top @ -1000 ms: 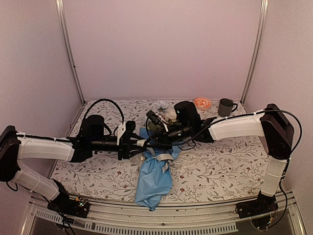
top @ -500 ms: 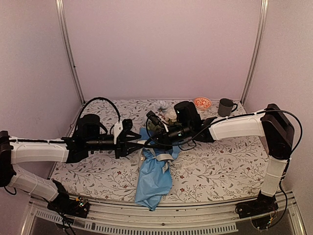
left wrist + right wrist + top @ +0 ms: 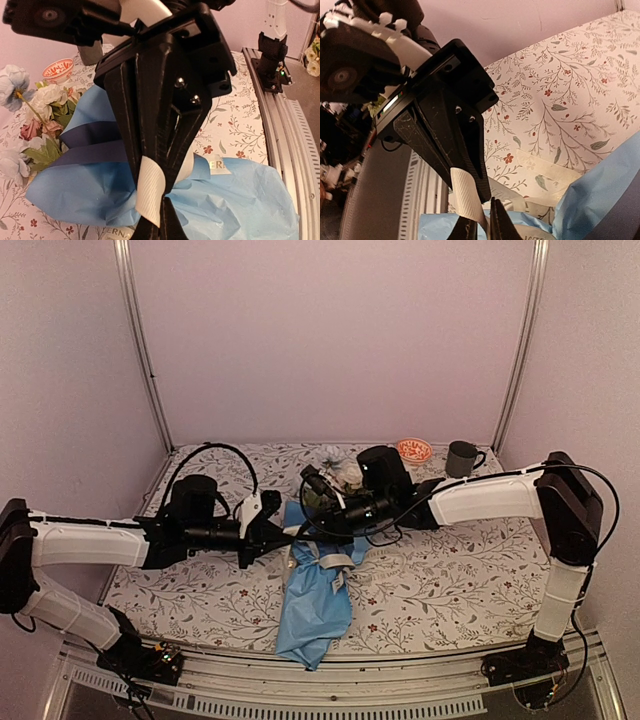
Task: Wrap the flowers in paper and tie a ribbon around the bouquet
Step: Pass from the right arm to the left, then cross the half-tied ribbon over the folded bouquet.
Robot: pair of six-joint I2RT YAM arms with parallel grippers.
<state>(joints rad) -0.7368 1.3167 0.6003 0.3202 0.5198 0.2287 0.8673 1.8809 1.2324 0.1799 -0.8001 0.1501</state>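
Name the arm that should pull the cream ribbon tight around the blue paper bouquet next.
Left. The left gripper is shut on the flat cream ribbon right above the light blue paper bouquet, so it can probably pull straight away. The right gripper sits beside that ribbon, but its grip is unclear.

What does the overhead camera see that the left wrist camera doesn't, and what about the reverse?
Only the overhead view shows the left arm and right arm stretched out in full, and the paper along its whole length. Only the left wrist view shows, close up, the left tool shut on the ribbon. Both show the blue paper, the flowers and the red-patterned bowl.
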